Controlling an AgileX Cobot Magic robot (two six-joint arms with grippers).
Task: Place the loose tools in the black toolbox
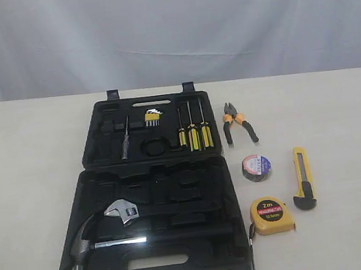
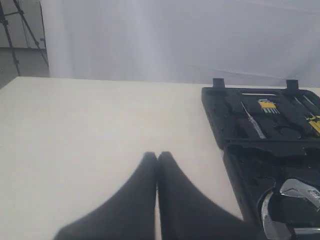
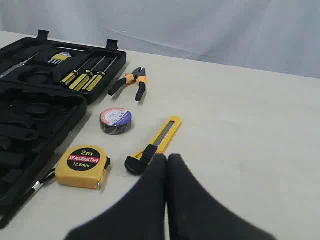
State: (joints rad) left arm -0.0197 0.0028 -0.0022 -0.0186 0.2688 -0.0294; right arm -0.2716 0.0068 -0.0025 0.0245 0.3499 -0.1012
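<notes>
Four loose tools lie on the worktop (image 1: 24, 162), all to the right of the case and none in it yet. The orange-and-black-handled pliers (image 1: 239, 122) are farthest back, just beside the lid half, jaws pointing away and handles spread. In front of them is the black tape roll with the white-red-blue label (image 1: 256, 167), lying flat. The yellow "2m" tape measure (image 1: 271, 214) is nearest the front, face up, just beside the case's front right corner. The yellow-and-black utility knife (image 1: 303, 177) lies right of the roll and the measure, black end to the front.

The large flat black moulded-plastic toolbox (image 1: 173, 182) is open, both halves flat. The far half holds three yellow-and-black screwdrivers (image 1: 194, 135) side by side and a small yellow-clipped set of keys (image 1: 153, 118). The near half holds a steel hammer (image 1: 88, 243) and a silver wrench (image 1: 124, 211) in their recesses.

I see neither arm in the exterior view. My left tool (image 2: 158, 157) has its black fingers pressed together, nothing between them, over bare worktop left of the case. My right tool (image 3: 167, 159) is also closed and empty, over the worktop on the near side of the knife; it is well above the surface.
</notes>
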